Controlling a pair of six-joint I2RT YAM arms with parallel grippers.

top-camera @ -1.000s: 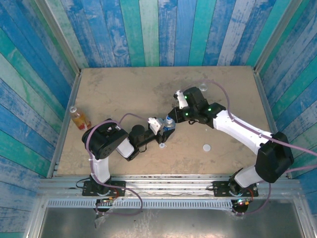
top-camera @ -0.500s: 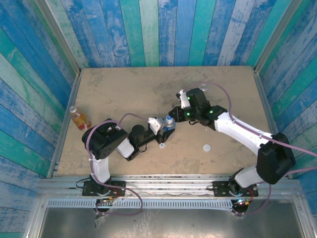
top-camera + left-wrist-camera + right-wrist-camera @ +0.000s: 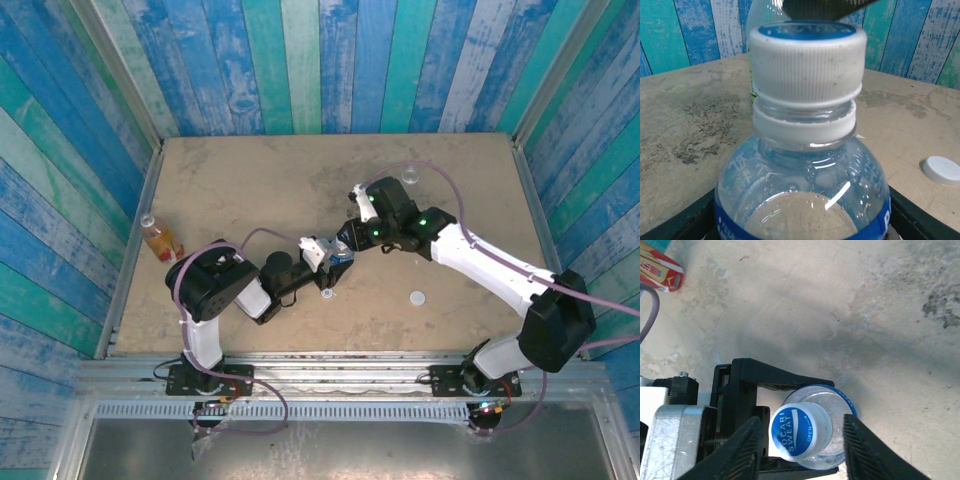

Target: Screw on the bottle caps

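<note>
The blue-labelled bottle (image 3: 800,200) is clamped upright by the left fingers (image 3: 332,262); its blue-topped cap (image 3: 800,432) is straddled by the right fingers (image 3: 347,243), spread apart, nothing gripped.

Only clear print I can spot is on the blue top of the round white plastic cap (image 3: 801,432) on the clear plastic bottle (image 3: 840,412). It says "OCARI SWEAT" in white, with a tiny "OPEN" next to it. The red label (image 3: 660,271) up in the corner has pale marks, way too blurry to read.
</note>
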